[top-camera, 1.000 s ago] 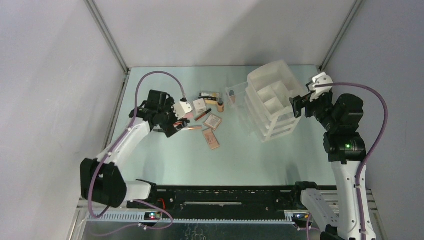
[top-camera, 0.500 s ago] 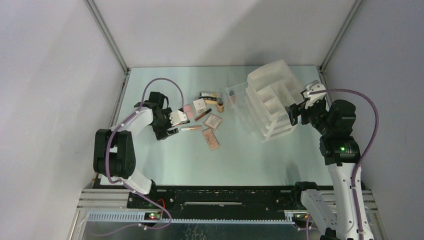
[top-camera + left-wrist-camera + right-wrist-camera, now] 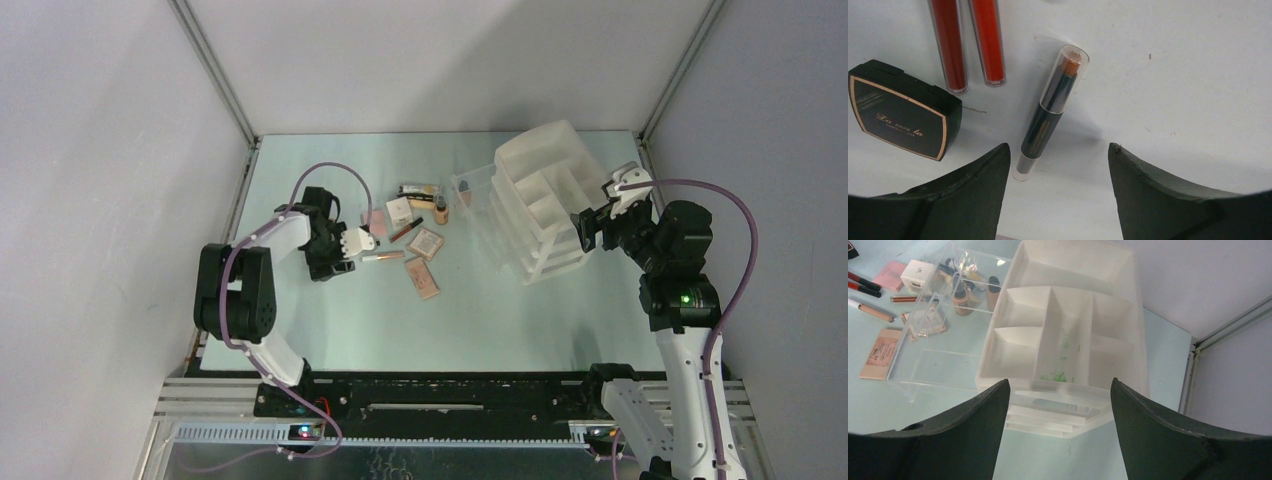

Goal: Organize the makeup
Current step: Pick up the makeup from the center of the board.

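Observation:
The makeup lies in a cluster left of centre: a small white box point(image 3: 399, 211), two beige palettes point(image 3: 427, 242) point(image 3: 423, 279), a beige bottle point(image 3: 441, 210) and a thin pencil point(image 3: 384, 257). My left gripper point(image 3: 341, 254) hangs open low over the cluster's left end. In the left wrist view its open jaws point(image 3: 1059, 155) frame a black crayon stick with a clear cap point(image 3: 1050, 112). Two red tubes point(image 3: 968, 42) and a black square compact point(image 3: 900, 112) lie beside it. My right gripper point(image 3: 590, 228) is open and empty beside the organizer; it also shows in the right wrist view point(image 3: 1059, 390).
The large white drawer organizer point(image 3: 540, 200) stands at the right, its top compartments point(image 3: 1068, 325) open. A clear drawer point(image 3: 938, 340) sticks out of it towards the makeup. Enclosure walls stand close on the left, back and right.
My left arm has folded down and drawn back to the left, bringing its gripper low over the table by the pencil. My right gripper has shifted slightly down and left, then held still.

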Available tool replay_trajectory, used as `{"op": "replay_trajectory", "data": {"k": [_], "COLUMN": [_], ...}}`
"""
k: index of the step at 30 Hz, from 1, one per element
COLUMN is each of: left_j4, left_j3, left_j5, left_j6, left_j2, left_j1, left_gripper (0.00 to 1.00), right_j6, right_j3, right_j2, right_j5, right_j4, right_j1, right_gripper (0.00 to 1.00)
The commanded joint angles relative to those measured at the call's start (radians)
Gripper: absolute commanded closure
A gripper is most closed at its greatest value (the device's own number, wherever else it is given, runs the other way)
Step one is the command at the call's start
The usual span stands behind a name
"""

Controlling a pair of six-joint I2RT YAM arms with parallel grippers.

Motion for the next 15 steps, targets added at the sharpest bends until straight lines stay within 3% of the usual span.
{"op": "replay_trajectory", "data": {"k": [1,6,15], "left_j4": [0.036,0.042,0.055], "left_j3": [0.066,0.063,0.019], "left_j5": [-0.01,-0.011,-0.012], "left_j6": [0.047,0.073,0.085], "left_j2": [0.016,0.037,0.048], "left_j1": [0.008,0.008,0.008], "left_gripper": [0.24,0.32,0.59], "right_j6": [0.0,0.003,0.0], "right_j3": [0.0,0.0,0.0], "right_j2": [-0.011,-0.012,-0.009], "right_j5": [-0.022,-0.032,-0.036], "right_j4": [0.031,0.032,0.029], "right_j1": [-0.015,-0.032,-0.039], "right_gripper": [0.18,0.18,0.18]}}
